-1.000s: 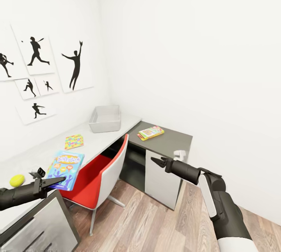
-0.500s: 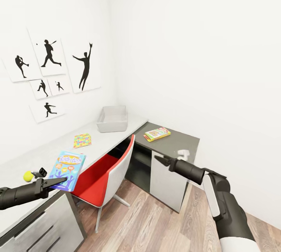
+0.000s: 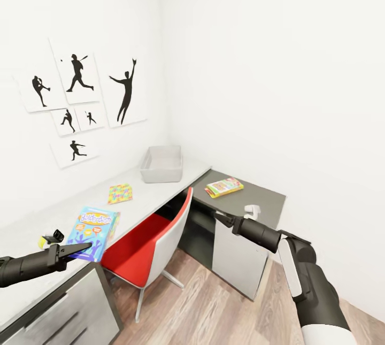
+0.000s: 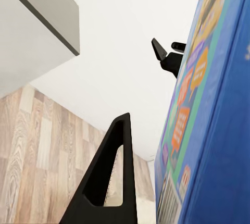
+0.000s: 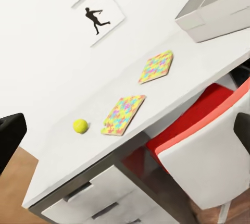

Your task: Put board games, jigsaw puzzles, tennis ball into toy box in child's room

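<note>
My left gripper [image 3: 84, 247] is shut on the blue board game [image 3: 91, 225], which it holds just above the table [image 3: 64, 211]; up close the box [image 4: 208, 130] lies against one finger [image 4: 112, 182]. A jigsaw puzzle [image 3: 120, 193] lies further along, and a second puzzle [image 5: 124, 114] shows beside the tennis ball [image 5: 80, 125]. The ball [image 3: 40, 240] peeks out behind my left gripper. The grey toy box [image 3: 162, 165] stands at the table's corner. A green-yellow-red board game [image 3: 224, 186] rests on the dark wing. My right gripper [image 3: 218, 217] hangs open over the floor.
A red and white chair [image 3: 155, 232] is tucked under the table between my arms. White drawers [image 3: 69, 307] are below my left arm. Silhouette pictures [image 3: 80, 104] hang on the wall. Wooden floor [image 3: 214, 307] lies open in front.
The whole picture has slid to the right as the camera moved. Both arms keep their pose, the blue game still in the left gripper. The tennis ball is now mostly hidden behind that gripper.
</note>
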Robot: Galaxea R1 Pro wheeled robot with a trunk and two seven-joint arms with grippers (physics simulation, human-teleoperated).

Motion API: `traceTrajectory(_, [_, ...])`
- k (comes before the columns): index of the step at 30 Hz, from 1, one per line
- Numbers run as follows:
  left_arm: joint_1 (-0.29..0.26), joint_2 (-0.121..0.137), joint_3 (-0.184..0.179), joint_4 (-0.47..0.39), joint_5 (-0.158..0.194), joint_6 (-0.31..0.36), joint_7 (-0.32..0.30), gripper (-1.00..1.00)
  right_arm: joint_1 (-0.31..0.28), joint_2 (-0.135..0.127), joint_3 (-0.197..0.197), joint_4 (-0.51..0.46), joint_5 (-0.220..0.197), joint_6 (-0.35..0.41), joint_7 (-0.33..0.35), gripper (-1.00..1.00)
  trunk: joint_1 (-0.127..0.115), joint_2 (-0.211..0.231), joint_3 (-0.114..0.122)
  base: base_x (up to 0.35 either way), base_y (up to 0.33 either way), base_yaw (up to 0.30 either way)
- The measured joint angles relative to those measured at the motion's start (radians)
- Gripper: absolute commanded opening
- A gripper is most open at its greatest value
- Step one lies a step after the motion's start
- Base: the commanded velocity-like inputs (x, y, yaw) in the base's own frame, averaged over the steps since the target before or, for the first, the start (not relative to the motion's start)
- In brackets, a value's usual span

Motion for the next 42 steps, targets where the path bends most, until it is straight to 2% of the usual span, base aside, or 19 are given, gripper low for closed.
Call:
traceTrajectory(25, [0.000, -0.001, 0.001, 0.001, 0.002, -0.001, 0.000, -1.00, 0.000, 0.000, -0.001, 0.002, 0.001, -0.001, -0.001, 1.00, 0.000, 0.000, 0.000, 0.327, 0.000, 0.275])
traceTrajectory(42, [0.000, -0.001, 0.001, 0.001, 0.002, -0.001, 0.000, -1.00, 0.000, 0.000, -0.001, 0.001, 0.000, -0.001, 0.000, 1.00, 0.000, 0.000, 0.000, 0.328, -0.041, -0.073])
